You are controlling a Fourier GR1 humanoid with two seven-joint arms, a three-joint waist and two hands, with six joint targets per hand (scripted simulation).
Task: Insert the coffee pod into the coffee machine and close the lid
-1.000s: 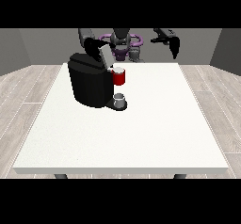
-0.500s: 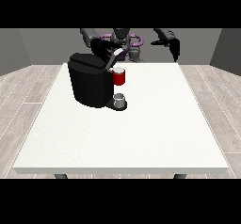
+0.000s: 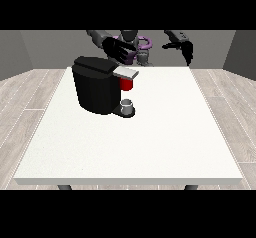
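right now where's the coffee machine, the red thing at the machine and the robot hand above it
coffee machine (image 3: 95, 89), front view, black body's front
red thing at the machine (image 3: 127, 84), front view, its face
robot hand (image 3: 118, 50) at the view's left, front view, palm

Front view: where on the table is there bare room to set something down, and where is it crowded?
The table is bare across its whole near half and along the view's right side, up to the far edge. Crowding sits at the far left: the coffee machine, a red thing at the machine and a grey thing at its base, with a hand above.
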